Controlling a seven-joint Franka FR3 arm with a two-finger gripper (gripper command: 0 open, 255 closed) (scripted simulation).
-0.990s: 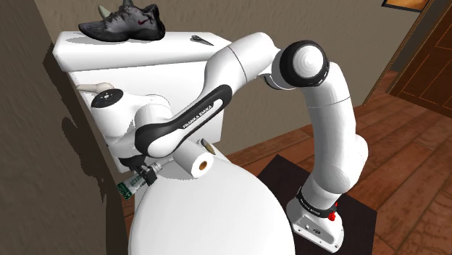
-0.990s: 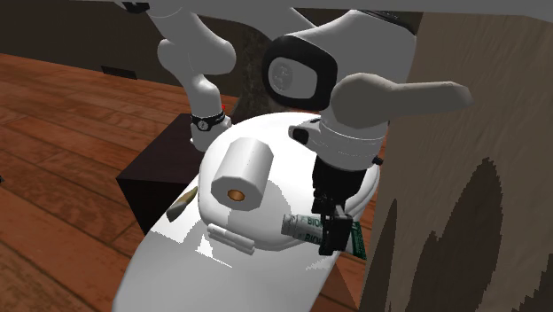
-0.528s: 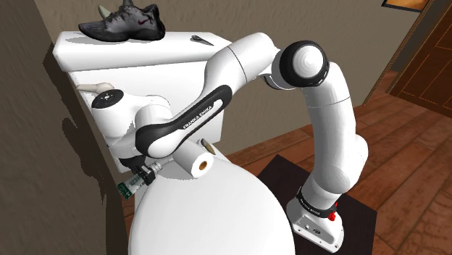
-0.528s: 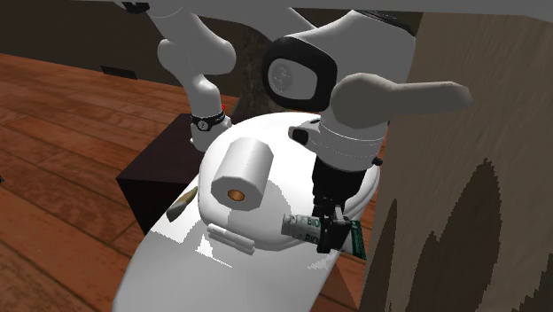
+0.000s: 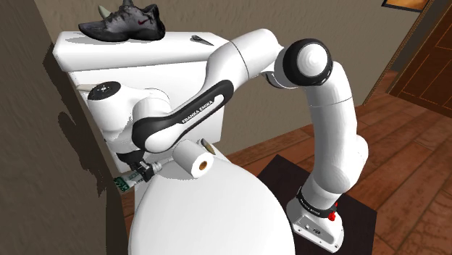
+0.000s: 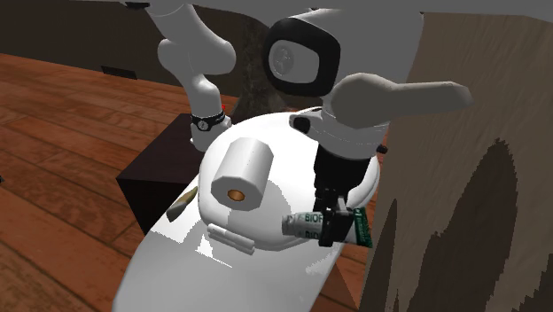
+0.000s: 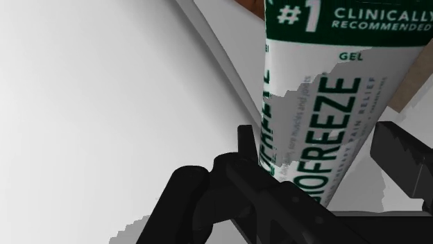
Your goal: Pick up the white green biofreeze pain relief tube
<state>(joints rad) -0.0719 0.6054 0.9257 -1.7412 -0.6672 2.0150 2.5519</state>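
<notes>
We see the Biofreeze tube [image 7: 312,104] clasped crosswise in the end effector [image 7: 316,149], whose two black fingers are closed against its white and green printed sides. The lettering BIOFREEZE, GEL and "#1 clinically recommended" reads clearly in the wrist view. The tube [image 6: 304,223] lies roughly level at the back edge of the toilet lid [image 6: 177,257], on the side nearest the wall [image 6: 461,204], and its flat green crimped end points towards that wall. We cannot tell whether its underside touches the lid or hangs just above it, since the end effector [image 6: 330,223] covers its middle. In the shoulder view the tube [image 5: 127,180] is largely hidden behind the arm [image 5: 181,119]. Just its green end and a short stretch peek out beside the end effector [image 5: 143,172].

Near the back of the toilet lid [image 5: 210,217], a toilet paper roll [image 5: 194,157] lies on its side with its brown core facing outwards. The lid is smooth, glossy white and rounded. Behind the lid rises the white tank [image 5: 145,61], which carries a grey and black sneaker [image 5: 123,22] and a small dark object [image 5: 198,39] we cannot make out. A grey flush lever [image 6: 399,93] juts out above the lid. Below the lid runs a brown plank floor [image 6: 62,106], where the dark box stand [image 6: 155,177] sits.
</notes>
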